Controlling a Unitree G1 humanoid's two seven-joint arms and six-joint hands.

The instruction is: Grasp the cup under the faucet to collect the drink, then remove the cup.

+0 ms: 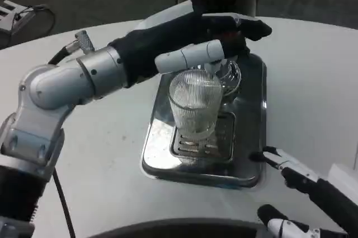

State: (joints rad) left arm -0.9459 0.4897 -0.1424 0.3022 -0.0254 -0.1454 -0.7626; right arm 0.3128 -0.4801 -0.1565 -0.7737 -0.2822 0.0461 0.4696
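A white table point(313, 75) with a rounded far edge fills most of the head view; behind it the floor is dark, and a grey device point(12, 13) with a looping cable sits at the upper left. One silver forearm point(72, 81) reaches in from the left, and its left hand point(201, 39) lies across the top of the dispenser, fingers stretched over the faucet point(228, 73), which they largely hide. Whether it presses anything is hard to tell; it holds nothing visible. One ribbed clear cup point(194, 103) stands upright on the drip grate of one steel tray point(254, 137), just beneath that hand. At the lower right the right hand point(296, 193) is cut off by the frame, fingers apart and empty, one fingertip near the tray's rim.
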